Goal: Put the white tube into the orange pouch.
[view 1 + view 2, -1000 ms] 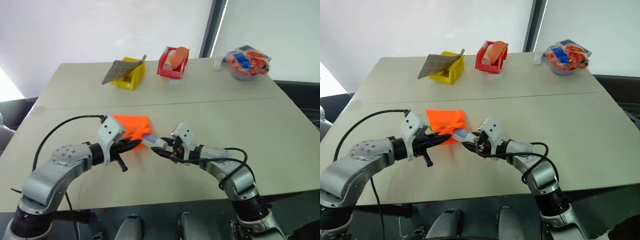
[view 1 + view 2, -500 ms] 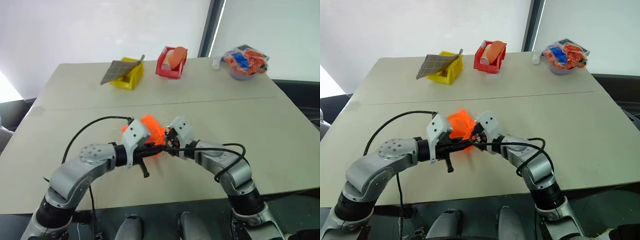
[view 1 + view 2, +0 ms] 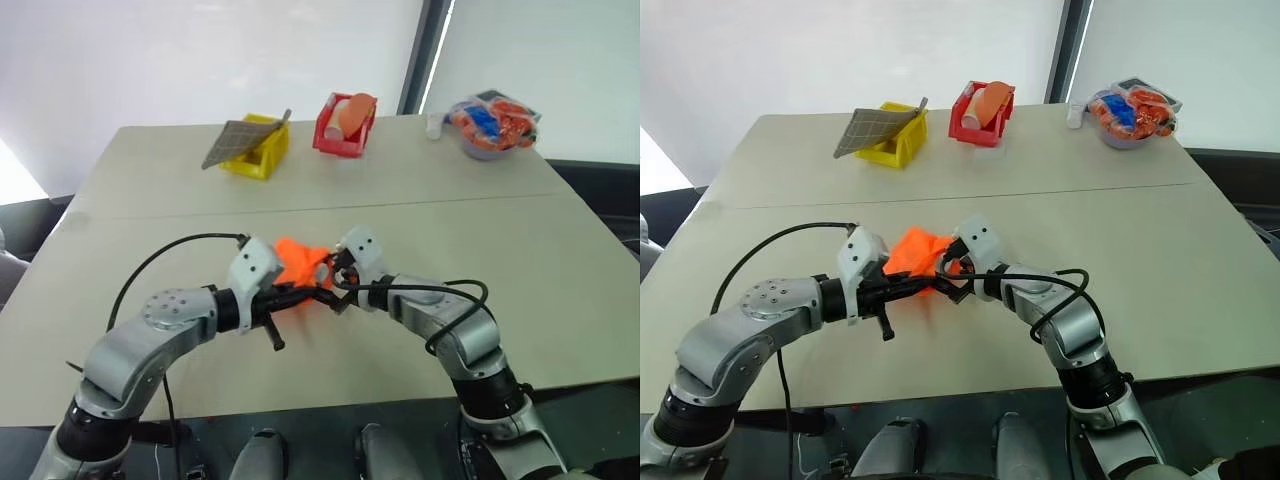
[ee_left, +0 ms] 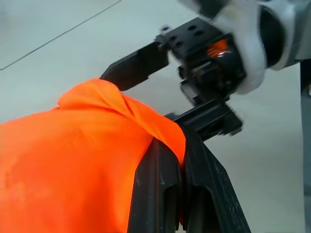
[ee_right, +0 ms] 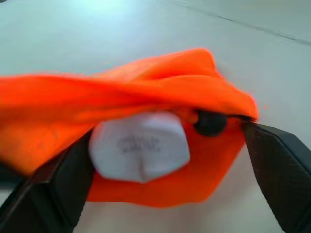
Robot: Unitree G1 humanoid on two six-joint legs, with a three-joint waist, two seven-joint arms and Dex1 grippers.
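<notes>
White tube (image 5: 139, 145) sits only partway inside the orange pouch (image 5: 146, 102) pinched by the closed left pincer (image 4: 181, 165), so it may slip out past the spread-open right pincer (image 5: 160, 194).

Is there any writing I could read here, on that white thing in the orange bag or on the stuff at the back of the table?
White tube, its end showing in the mouth of the orange pouch: faint grey print, too blurred to read.
Packets in the bowl at the table's far edge: too small to read.
No other text anywhere.
</notes>
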